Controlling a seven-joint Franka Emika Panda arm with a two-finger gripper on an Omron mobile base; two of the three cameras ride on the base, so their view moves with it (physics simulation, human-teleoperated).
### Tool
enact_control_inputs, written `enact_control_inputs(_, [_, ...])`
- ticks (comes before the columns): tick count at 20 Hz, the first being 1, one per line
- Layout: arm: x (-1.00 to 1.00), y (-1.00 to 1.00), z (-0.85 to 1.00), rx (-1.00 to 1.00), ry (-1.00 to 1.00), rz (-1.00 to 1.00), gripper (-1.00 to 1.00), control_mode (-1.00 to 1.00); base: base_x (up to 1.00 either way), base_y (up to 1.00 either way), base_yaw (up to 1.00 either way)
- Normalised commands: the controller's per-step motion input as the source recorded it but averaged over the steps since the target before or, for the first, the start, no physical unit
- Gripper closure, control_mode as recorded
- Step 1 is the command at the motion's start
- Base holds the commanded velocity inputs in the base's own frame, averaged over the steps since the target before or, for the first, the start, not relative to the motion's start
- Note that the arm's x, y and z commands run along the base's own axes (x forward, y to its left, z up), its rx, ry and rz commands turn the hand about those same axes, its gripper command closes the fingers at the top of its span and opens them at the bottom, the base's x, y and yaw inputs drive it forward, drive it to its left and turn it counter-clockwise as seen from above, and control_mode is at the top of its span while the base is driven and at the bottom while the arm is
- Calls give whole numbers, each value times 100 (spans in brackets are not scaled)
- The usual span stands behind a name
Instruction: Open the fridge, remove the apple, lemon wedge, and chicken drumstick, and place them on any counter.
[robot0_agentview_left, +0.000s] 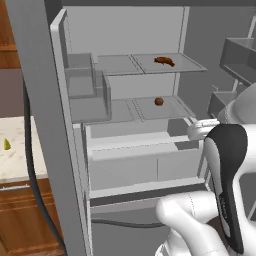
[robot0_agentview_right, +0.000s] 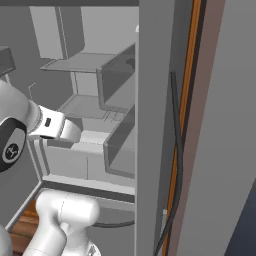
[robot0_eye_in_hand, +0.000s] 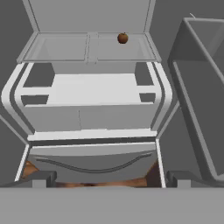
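Stood open: fridge (robot0_agentview_left: 131, 30), both doors swung wide, shelves and drawers bare to the left base view. Lay on the upper shelf (robot0_agentview_left: 150, 64), toward 1 o'clock of the interior: chicken drumstick (robot0_agentview_left: 164, 61). Sat on the shelf below, straight under the drumstick: apple (robot0_agentview_left: 159, 101), well apart from it; seen again at 12 o'clock in the hand view. Rested at 9 o'clock in the left base view, outside the fridge on the pale bench (robot0_agentview_left: 15, 155): lemon wedge (robot0_agentview_left: 7, 144). Hovered in front of the lower drawers, spread wide and pinching nothing: pincer (robot0_eye_in_hand: 107, 178), fingertips (robot0_eye_in_hand: 39, 179) at 6 o'clock of the hand view, well short of the apple.
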Motion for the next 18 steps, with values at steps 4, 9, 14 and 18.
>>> enact_control_inputs(4, [0, 0, 0, 0, 0, 0, -100, 100, 70, 0, -11])
enact_control_inputs(9, [0, 0, 0, 0, 0, 0, -100, 100, 72, 0, -13])
enact_control_inputs(14, [0, 0, 0, 0, 0, 0, -100, 100, 63, 0, -13])
enact_control_inputs(18, [57, 0, 0, 5, 0, -2, -100, -100, 0, 0, 0])
